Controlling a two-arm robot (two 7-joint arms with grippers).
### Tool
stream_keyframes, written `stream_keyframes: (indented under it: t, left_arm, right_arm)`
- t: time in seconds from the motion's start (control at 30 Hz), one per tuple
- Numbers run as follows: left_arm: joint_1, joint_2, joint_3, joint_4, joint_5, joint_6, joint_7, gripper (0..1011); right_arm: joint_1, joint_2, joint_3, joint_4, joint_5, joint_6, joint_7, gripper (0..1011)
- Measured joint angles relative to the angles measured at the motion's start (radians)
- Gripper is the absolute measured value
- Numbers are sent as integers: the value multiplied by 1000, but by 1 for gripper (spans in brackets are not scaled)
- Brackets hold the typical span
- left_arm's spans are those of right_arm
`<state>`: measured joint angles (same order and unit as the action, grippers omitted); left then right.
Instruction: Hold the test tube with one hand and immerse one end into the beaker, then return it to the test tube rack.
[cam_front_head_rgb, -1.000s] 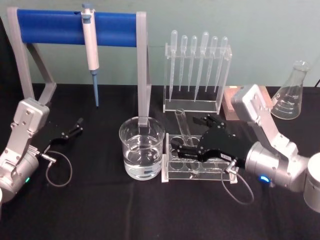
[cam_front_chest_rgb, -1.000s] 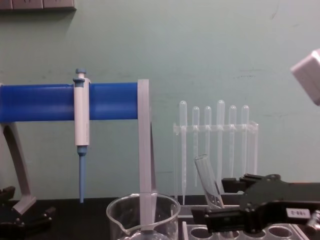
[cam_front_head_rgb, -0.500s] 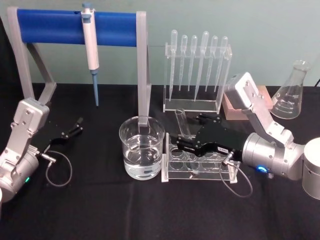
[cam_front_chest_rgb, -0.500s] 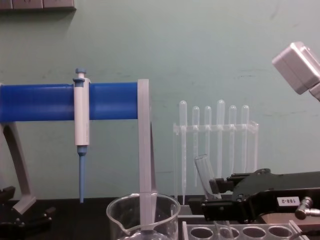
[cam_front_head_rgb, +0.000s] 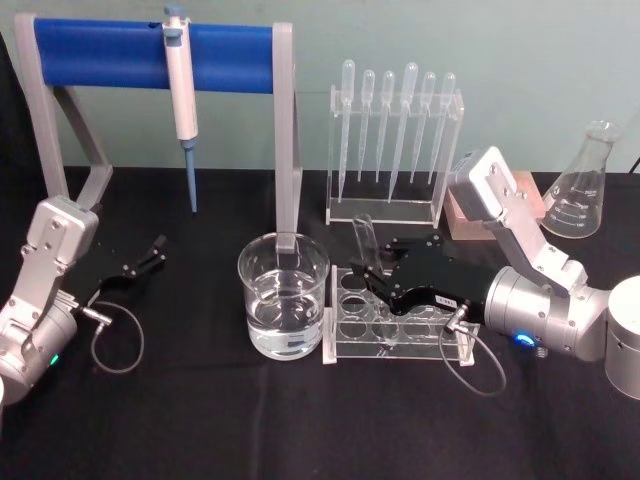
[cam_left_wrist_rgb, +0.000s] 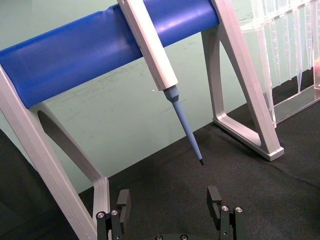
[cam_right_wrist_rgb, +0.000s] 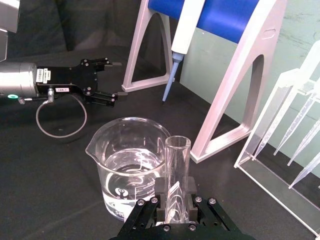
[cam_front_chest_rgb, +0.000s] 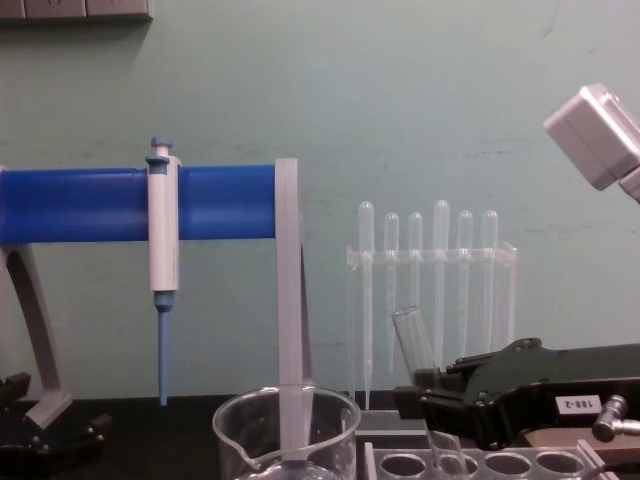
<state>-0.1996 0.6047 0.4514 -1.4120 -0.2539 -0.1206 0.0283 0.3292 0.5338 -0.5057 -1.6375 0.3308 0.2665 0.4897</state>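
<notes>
Right wrist view: my right gripper (cam_right_wrist_rgb: 175, 194) pinches the tube (cam_right_wrist_rgb: 177, 160); left gripper (cam_left_wrist_rgb: 169, 199) parked, spread.
Light, slick, brittle glass, I judge: hold mid-body, gently.

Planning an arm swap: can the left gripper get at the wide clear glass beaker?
Likely yes: the open left gripper sits beside the wide clear glass beaker with bare black tablecloth between them; the right gripper holds the clear glass test tube beyond it.
</notes>
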Motion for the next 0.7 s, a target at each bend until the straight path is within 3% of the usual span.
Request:
stream_keyframes:
  t: [0.23,0.7]
  left_arm:
    - [0,0,0,0,0,0,0,1000]
    - [0,0,0,0,0,0,0,1000]
  right_arm:
    - [-18,-1,25,-21,20,-13,-2,227]
    - [-119,-3,153,-152,155,-123,-55,227]
